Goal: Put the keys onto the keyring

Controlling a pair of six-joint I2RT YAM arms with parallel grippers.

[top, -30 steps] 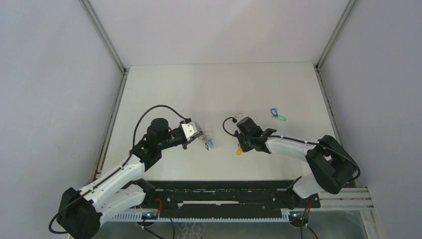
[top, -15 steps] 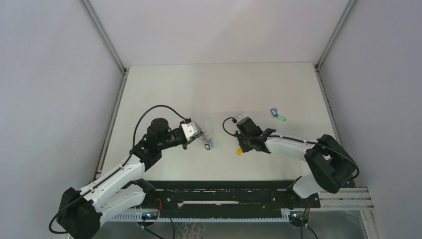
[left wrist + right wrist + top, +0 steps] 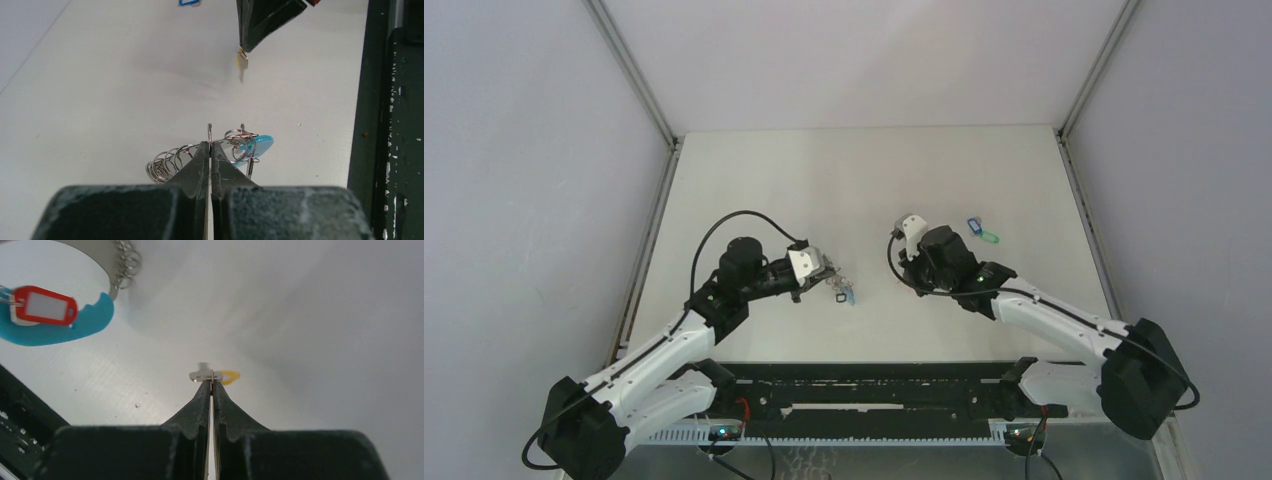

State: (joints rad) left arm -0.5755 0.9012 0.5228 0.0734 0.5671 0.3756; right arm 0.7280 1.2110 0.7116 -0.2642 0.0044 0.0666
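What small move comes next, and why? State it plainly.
Probably carry the right pincer, shut on the yellow key, across toward the keyring held in the shut left pincer. Both are gripped, but the key hangs well apart from the ring.

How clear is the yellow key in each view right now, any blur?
Right wrist: the yellow key in the right gripper is smeared by blur. Left wrist: the keyring is sharp, that key small and soft. Top view: the key cannot be made out.
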